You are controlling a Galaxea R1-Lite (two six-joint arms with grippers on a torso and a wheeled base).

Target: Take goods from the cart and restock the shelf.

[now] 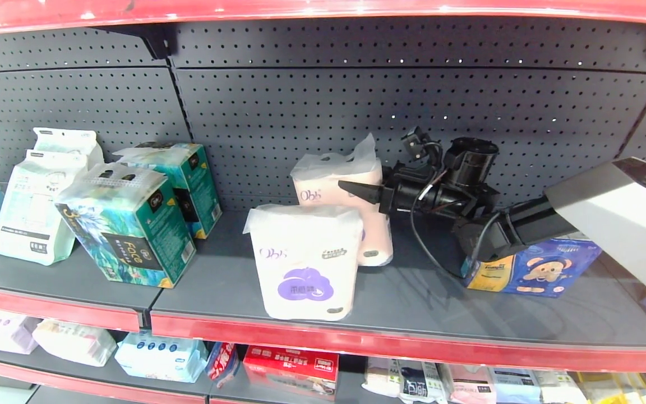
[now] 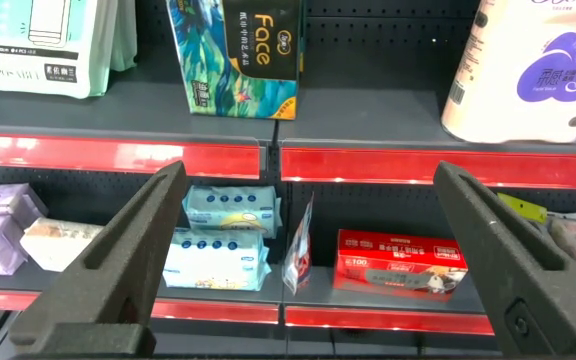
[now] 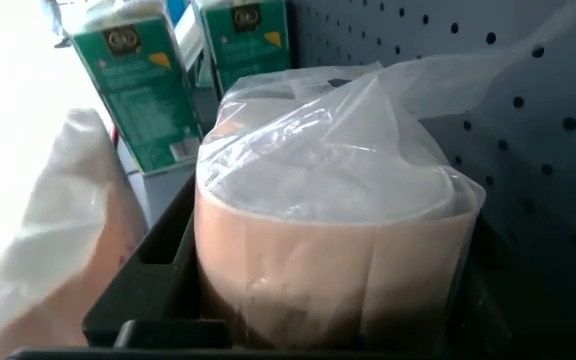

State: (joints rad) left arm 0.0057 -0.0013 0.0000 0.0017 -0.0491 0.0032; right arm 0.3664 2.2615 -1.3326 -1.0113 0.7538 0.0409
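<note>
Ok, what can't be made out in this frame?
Head view: pink plastic-wrapped toilet roll pack, lower part hidden behind the white-and-purple toilet roll pack.
Head view: blue cartoon-printed tissue pack, one end covered by the right arm.
Right wrist view: whether the right gripper grips the pink pack; loose wrap covers the contact.

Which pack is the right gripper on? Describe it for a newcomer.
On the grey shelf with the red front edge, two roll packs stand mid-shelf. It is the pink roll pack at the back by the pegboard, between the right gripper's jaws; the white roll pack in front has a purple print.
</note>
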